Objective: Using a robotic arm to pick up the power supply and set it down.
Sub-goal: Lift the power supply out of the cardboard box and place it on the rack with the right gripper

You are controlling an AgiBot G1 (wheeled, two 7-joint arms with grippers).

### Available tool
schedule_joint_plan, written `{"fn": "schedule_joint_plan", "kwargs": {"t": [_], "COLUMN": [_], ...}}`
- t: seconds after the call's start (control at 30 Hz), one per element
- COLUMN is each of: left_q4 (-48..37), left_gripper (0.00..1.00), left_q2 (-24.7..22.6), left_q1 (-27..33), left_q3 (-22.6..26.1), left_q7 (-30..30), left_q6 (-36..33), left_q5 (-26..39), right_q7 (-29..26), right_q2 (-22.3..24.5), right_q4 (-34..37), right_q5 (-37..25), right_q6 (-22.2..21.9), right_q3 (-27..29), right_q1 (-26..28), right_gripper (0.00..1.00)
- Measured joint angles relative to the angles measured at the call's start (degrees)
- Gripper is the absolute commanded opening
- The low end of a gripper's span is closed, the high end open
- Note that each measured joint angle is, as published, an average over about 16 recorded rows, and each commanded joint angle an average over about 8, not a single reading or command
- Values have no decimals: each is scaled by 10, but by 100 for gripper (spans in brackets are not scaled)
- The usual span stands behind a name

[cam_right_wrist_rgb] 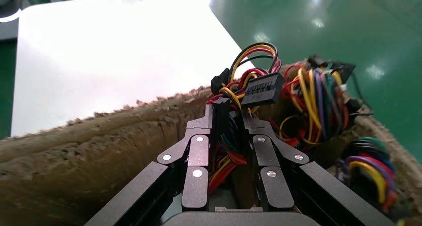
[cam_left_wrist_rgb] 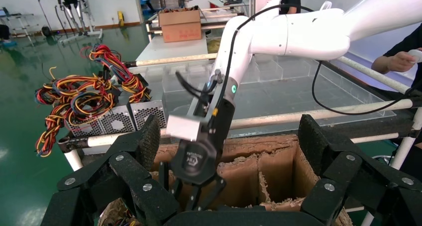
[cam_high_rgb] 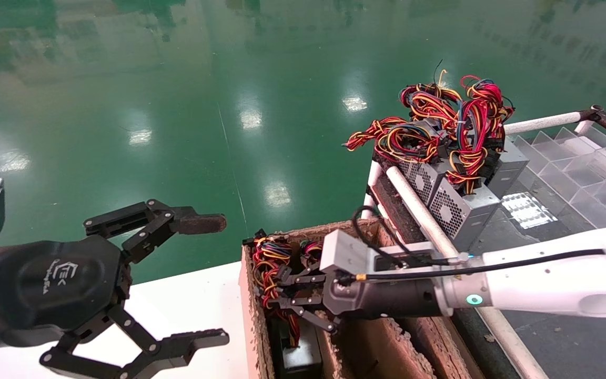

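Observation:
A power supply (cam_high_rgb: 295, 353) stands in the near-left cell of a brown cardboard divider box (cam_high_rgb: 253, 321). Its grey body is low in the cell and its red, yellow and black wires (cam_high_rgb: 269, 266) rise above the rim. My right gripper (cam_high_rgb: 278, 292), on the white robotic arm (cam_high_rgb: 545, 276), reaches into that cell. In the right wrist view the right gripper (cam_right_wrist_rgb: 234, 114) is closed narrow on the wire bundle (cam_right_wrist_rgb: 262, 88). My left gripper (cam_high_rgb: 216, 279) hangs open and empty over the white table, left of the box.
Several more grey power supplies (cam_high_rgb: 450, 202) with tangled wires sit on a white-pipe rack (cam_high_rgb: 418, 210) behind the box. A clear plastic divider tray (cam_high_rgb: 571, 163) lies to the right. The white table (cam_high_rgb: 177, 300) borders the box's left wall. A person's hand (cam_left_wrist_rgb: 398, 61) shows far off.

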State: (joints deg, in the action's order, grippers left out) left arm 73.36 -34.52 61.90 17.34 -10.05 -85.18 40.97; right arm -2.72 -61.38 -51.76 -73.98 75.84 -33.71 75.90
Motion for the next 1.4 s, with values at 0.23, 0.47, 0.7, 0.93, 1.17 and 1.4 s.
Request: {"fn": "schedule_joint_plan", "kwargs": {"t": [0.23, 0.47, 0.7, 0.93, 1.17, 1.4], "left_q4": [0, 0, 0, 0, 0, 0], "left_gripper": [100, 100, 100, 100, 100, 100], "left_q2": [0, 0, 0, 0, 0, 0], "left_q1": [0, 0, 0, 0, 0, 0], "left_q3": [0, 0, 1, 1, 1, 1], "left_q7": [0, 0, 0, 0, 0, 1], "left_q6": [0, 0, 0, 0, 0, 0], "left_q5": [0, 0, 0, -1, -1, -1], "right_q7": [-10, -32, -50, -52, -40, -25], "right_q2": [31, 78, 135, 189, 232, 269], "right_q4": [-37, -91, -135, -141, -105, -39], "right_q5": [40, 91, 143, 182, 198, 199], "right_q6": [10, 9, 0, -7, -3, 24], "right_q3": [27, 68, 117, 162, 193, 208], "right_q1": [-1, -4, -7, -2, 23, 60], "right_gripper": [0, 0, 0, 0, 0, 0]}}
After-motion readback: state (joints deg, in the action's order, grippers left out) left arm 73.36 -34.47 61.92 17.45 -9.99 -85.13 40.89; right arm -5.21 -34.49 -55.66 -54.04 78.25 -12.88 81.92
